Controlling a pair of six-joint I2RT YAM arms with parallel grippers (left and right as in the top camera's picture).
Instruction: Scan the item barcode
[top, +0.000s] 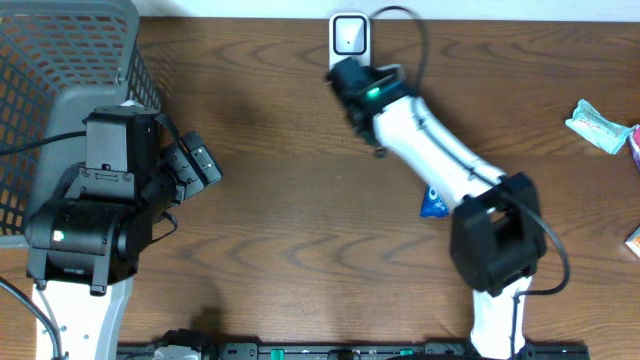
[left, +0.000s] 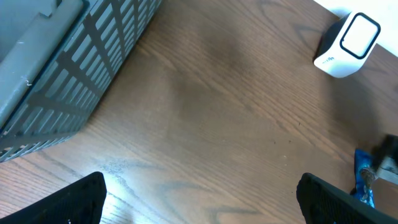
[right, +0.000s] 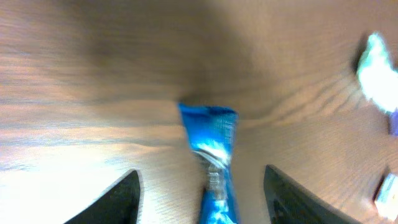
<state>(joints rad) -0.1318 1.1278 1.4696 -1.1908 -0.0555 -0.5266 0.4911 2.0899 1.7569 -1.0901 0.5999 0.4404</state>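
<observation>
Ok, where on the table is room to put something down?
The widest bare wood lies between the left arm and the right arm, in front of the scanner. A smaller patch: between that arm and the packets at the right edge. Crowded: by the basket and the blue packet.

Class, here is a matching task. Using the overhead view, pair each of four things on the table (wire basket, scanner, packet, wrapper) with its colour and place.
Column one:
1 wire basket
2 scanner
3 packet
4 wrapper

Column two:
A blue, lying partly under the right arm
B grey, top left corner
C pale teal, near the right edge
D white, top middle

Pairs: 1-B, 2-D, 3-A, 4-C
</observation>
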